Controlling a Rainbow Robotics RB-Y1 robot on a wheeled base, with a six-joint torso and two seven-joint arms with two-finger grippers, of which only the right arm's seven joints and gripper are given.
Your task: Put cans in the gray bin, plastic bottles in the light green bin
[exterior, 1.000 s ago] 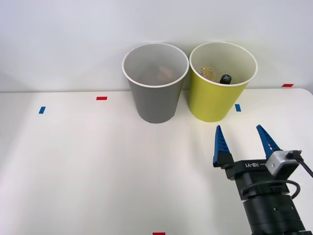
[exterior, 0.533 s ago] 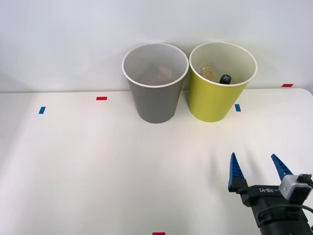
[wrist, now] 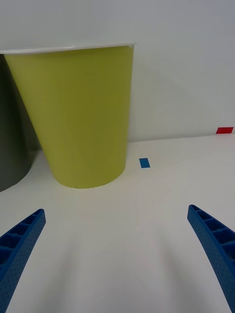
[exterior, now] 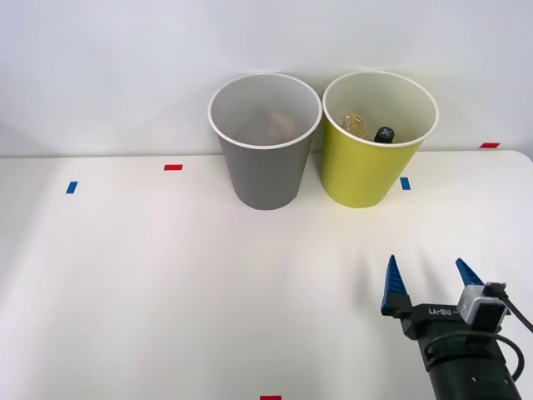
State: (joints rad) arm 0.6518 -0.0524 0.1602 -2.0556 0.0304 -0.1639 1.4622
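Observation:
The gray bin (exterior: 265, 171) stands at the back of the white table, with a pale pinkish object, likely a can (exterior: 279, 125), lying inside it. Right beside it stands the light green bin (exterior: 366, 171), holding a clear plastic bottle (exterior: 353, 125) and its black cap (exterior: 384, 134). My right gripper (exterior: 428, 277) hovers low at the front right, well in front of the light green bin, open, with nothing between its blue fingers (exterior: 393, 285). In the right wrist view the light green bin (wrist: 78, 117) rises ahead and the gray bin (wrist: 12, 146) shows at the edge.
Small red tape marks (exterior: 173, 167) and blue tape marks (exterior: 72, 187) dot the table (exterior: 166, 283). A blue mark (wrist: 144, 163) lies by the light green bin's base. A white wall stands close behind the bins.
My right gripper drew back from the bins toward the table's front right, then shifted slightly left; it stayed open and empty.

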